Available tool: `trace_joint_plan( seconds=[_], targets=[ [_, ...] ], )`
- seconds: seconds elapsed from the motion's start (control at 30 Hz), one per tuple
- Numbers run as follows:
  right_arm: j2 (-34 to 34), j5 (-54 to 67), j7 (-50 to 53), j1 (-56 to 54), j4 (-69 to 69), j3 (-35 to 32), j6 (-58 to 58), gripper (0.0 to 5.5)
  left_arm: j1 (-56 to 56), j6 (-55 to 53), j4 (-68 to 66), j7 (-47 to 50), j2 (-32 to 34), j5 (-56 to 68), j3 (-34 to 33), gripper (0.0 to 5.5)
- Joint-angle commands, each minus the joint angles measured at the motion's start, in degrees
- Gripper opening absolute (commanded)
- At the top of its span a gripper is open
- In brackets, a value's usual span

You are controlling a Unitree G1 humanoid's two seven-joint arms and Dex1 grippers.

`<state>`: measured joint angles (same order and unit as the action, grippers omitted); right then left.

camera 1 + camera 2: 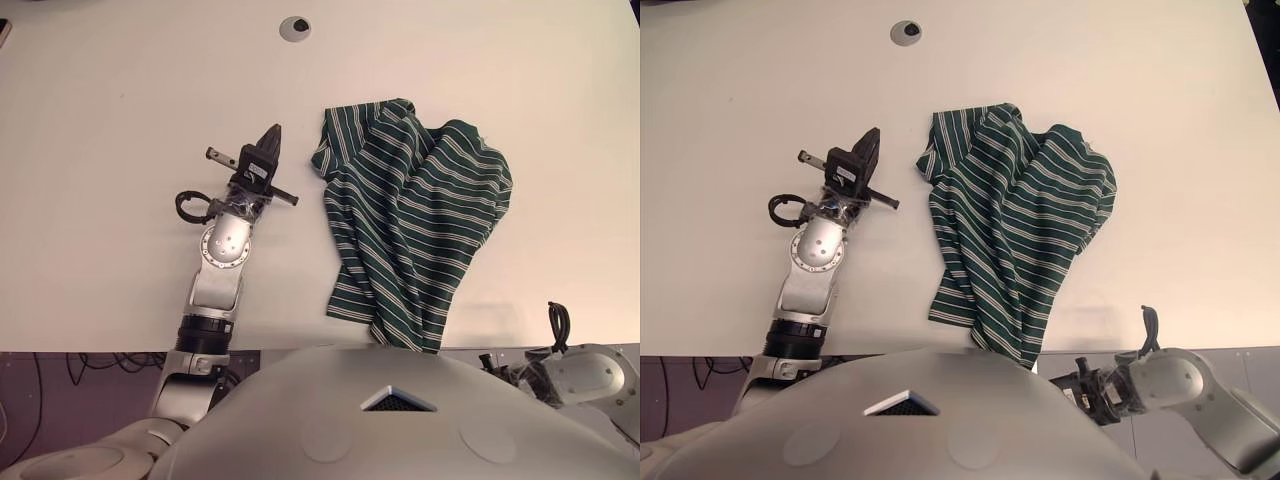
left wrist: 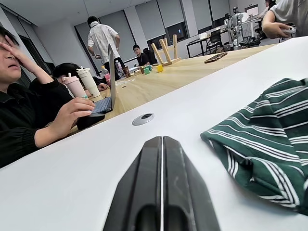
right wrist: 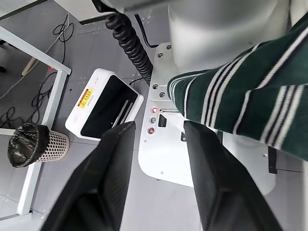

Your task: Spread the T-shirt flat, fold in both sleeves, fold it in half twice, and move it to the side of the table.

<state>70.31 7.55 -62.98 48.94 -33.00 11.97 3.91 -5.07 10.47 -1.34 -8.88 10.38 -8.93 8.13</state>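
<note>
1. The left gripper [image 1: 272,135] rests low over the white table [image 1: 120,80], left of the middle. Its arm reaches in from the near edge and the tips point toward the far side. In the left wrist view its two dark fingers [image 2: 144,183] are pressed flat together with nothing between them.
2. A round grey cable grommet [image 1: 295,28] is set into the tabletop near the far edge. It lies beyond the left gripper and well apart from it.
3. The T-shirt [image 1: 410,220], dark green with thin white stripes, lies crumpled on the table just right of the middle.
   - It is bunched into diagonal folds and not spread out. No sleeve can be made out clearly.
   - Its upper left corner sits near the left gripper's tips but apart from them.
   - Its lowest part reaches the near edge of the table and droops a little over it.
4. The right gripper [image 3: 159,127] is just off the near table edge, at the lower right of the head views, near the T-shirt's drooping end.
   - Its two dark fingers stand spread apart and hold nothing.
   - In the right wrist view a striped fold of the T-shirt hangs close to one finger. Whether it touches cannot be told.
5. On the floor behind that gripper stand a white box with a black panel [image 3: 103,108] and a mesh wastebasket with a black bag [image 3: 31,144].
</note>
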Motion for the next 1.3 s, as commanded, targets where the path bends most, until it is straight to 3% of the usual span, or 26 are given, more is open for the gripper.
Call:
trace_joint_plan(
  seconds=[0.03, 0.2, 0.3, 0.47, 0.57, 0.67, 0.83, 1.0, 1.17, 1.3],
  targets=[
    [-7.52, 10.81, 5.1, -5.95, 1.08, -8.3, -1.06, 1.82, 0.85, 0.98, -1.79, -0.48, 0.43, 0.23, -0.13, 0.0],
    [-17.27, 33.62, 8.2, -11.97, 2.65, -20.77, -6.42, 1.82, 2.59, 3.07, -5.15, -2.36, 1.29, 1.63, -0.44, 0.0],
    [-20.96, 41.55, 12.19, -18.8, 2.99, -22.09, -11.82, 1.82, 3.76, 3.42, -7.9, -4.59, 1.49, 5.32, -2.28, 0.0],
    [-32.18, 29.73, 30.28, -47.87, 19.95, -10.72, -25.7, 1.82, 8.03, -1.47, -6.56, -12.45, 4.0, 10.77, -2.91, 0.0],
    [-40.6, 20.15, 36.1, -64.41, 39.25, -6.05, -26.78, 1.82, 22.72, -5.14, -13.62, -20.28, 4.58, 9.12, 1.47, 0.0],
    [-47.27, 15.81, 37.21, -76.02, 57.16, -5.56, -26.27, 1.82, 37.21, -8.16, -28.85, -24.83, -0.61, 7.5, 5.52, 0.0],
    [-51.13, 9.36, 35.02, -82.0, 73.05, -4.31, -21.14, 1.82, 49.55, -14.46, -54.97, -31.05, -8.82, 7.52, 6.41, 0.0],
    [-50.9, 4.64, 33.51, -82.92, 78.58, -4.8, -17.32, 1.82, 53.02, -13.57, -68.95, -31.45, -11.86, 2.28, 9.17, 0.0],
    [-50.79, 2.89, 32.77, -81.22, 76.23, -5.75, -16.5, 1.87, 50.69, -9.13, -71.23, -36.04, -3.04, -6.47, 16.0, 0.78],
    [-50.32, 1.96, 32.83, -76.85, 68.55, -5.79, -17.01, 1.87, 42.05, -1.42, -62.67, -43.83, 14.29, -7.88, 17.15, 1.4]
  ],
)
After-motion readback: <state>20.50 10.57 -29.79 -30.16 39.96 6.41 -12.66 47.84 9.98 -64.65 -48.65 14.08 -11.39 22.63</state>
